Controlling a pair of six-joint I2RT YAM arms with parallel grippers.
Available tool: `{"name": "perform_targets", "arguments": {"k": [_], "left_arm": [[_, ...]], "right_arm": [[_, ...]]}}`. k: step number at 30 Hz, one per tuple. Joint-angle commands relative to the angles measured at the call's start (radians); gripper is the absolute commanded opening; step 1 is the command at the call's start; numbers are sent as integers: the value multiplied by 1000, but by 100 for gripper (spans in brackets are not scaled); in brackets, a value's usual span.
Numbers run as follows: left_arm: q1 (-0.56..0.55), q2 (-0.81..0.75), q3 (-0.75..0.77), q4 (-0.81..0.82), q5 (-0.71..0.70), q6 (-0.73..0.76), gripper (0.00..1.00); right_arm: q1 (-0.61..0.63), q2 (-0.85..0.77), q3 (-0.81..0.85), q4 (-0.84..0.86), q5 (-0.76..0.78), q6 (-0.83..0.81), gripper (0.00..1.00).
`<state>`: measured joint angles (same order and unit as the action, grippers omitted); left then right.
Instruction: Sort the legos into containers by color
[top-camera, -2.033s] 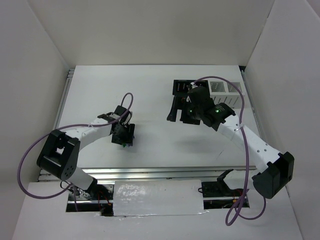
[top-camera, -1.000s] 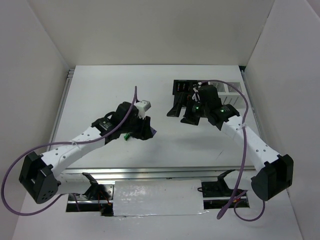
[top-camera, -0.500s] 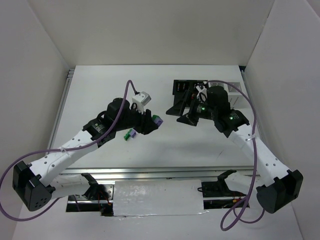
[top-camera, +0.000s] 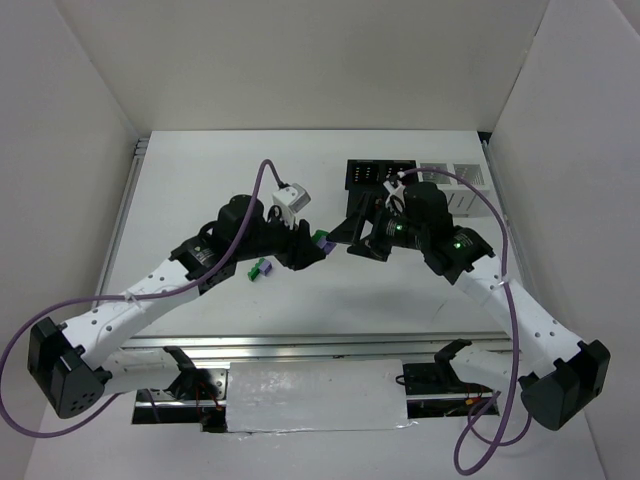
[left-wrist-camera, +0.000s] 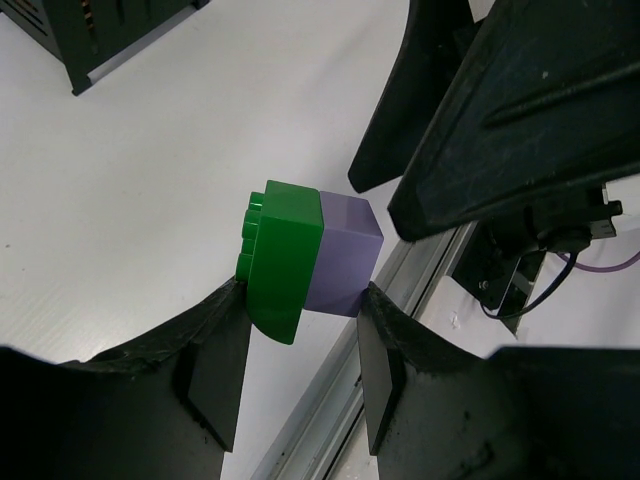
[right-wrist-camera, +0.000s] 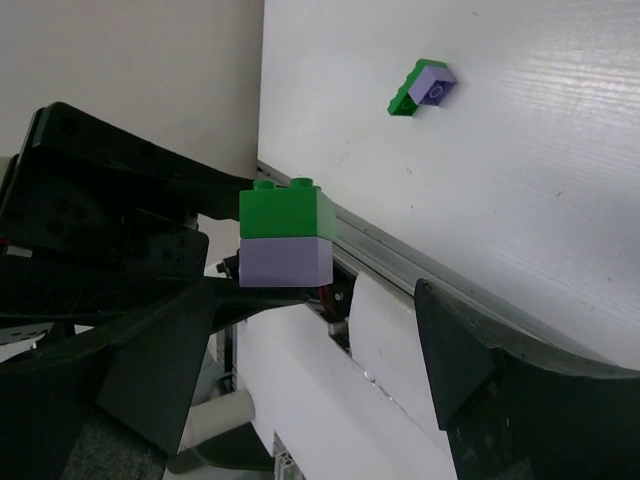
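Note:
My left gripper is shut on a stacked pair of legos, one green and one light purple, held above the table's middle. In the left wrist view the pair sits pinched between the fingertips of that gripper. My right gripper is open, its jaws spread just right of the held pair, not touching it. A second green and purple pair lies on the table; it also shows in the right wrist view. The containers stand at the back right.
The white bins sit at the right end of the row, behind my right arm. A black bin shows at the top left of the left wrist view. The table's metal front rail runs along the near edge.
My left gripper has lifted the green and purple pair and carried it right. My right gripper has swung left from the bins to meet it, jaws open.

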<state>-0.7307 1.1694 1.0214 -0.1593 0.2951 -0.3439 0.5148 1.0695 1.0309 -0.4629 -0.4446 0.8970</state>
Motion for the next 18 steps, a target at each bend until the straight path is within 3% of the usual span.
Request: {"name": "perform_targets", "arguments": {"k": [1, 9, 18], "left_arm": [[-10, 13, 49, 58, 33, 9, 0], [-19, 19, 63, 53, 35, 6, 0], [-29, 36, 71, 64, 59, -1, 0]], "right_arm": [[34, 1, 20, 29, 41, -7, 87], [62, 26, 21, 46, 70, -15, 65], [87, 61, 20, 76, 109, -20, 63]]}}
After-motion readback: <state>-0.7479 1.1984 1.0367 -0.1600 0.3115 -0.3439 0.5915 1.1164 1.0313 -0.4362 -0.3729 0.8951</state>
